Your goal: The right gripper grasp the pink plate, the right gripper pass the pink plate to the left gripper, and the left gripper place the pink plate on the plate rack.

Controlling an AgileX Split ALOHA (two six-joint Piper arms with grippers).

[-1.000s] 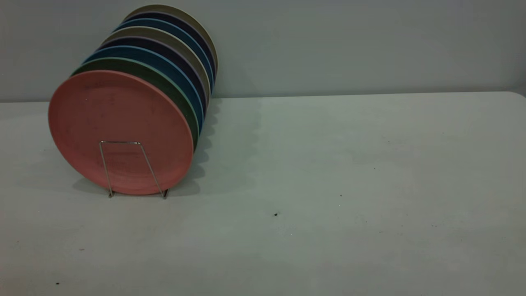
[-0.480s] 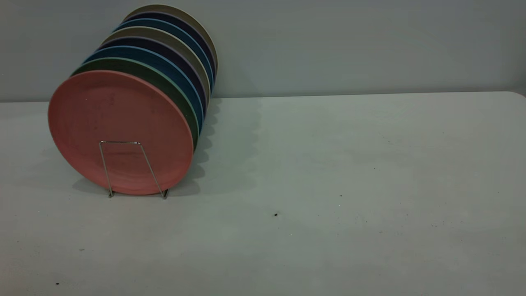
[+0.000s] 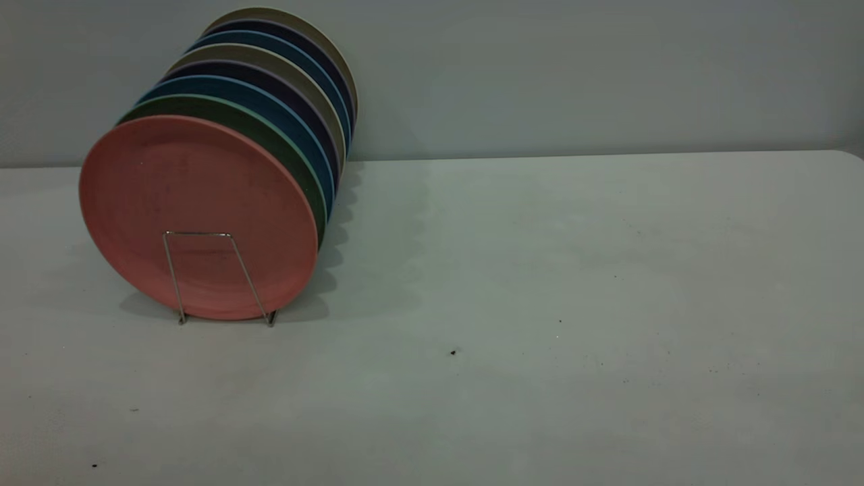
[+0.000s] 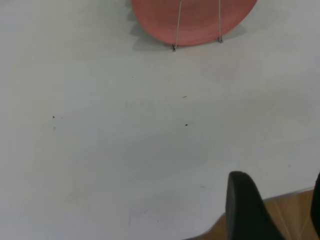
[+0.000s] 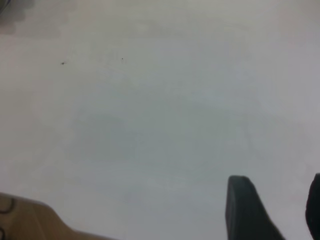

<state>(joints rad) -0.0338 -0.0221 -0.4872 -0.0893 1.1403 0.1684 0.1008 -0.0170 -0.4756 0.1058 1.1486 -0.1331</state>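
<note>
The pink plate [image 3: 196, 216] stands upright at the front of the plate rack [image 3: 212, 273], leaning behind its front wire loop; it also shows in the left wrist view [image 4: 195, 20] with the rack's wires [image 4: 178, 25]. Neither gripper shows in the exterior view. My left gripper [image 4: 277, 200] is open and empty, hanging over the table's near edge, well away from the rack. My right gripper [image 5: 275, 200] is open and empty above bare table.
Behind the pink plate stand several more plates in the rack: a green one [image 3: 290, 155], blue ones [image 3: 307, 135], dark and beige ones. The white table [image 3: 540, 304] stretches to the right. A wall rises behind. Wooden floor [image 4: 295, 215] shows past the table edge.
</note>
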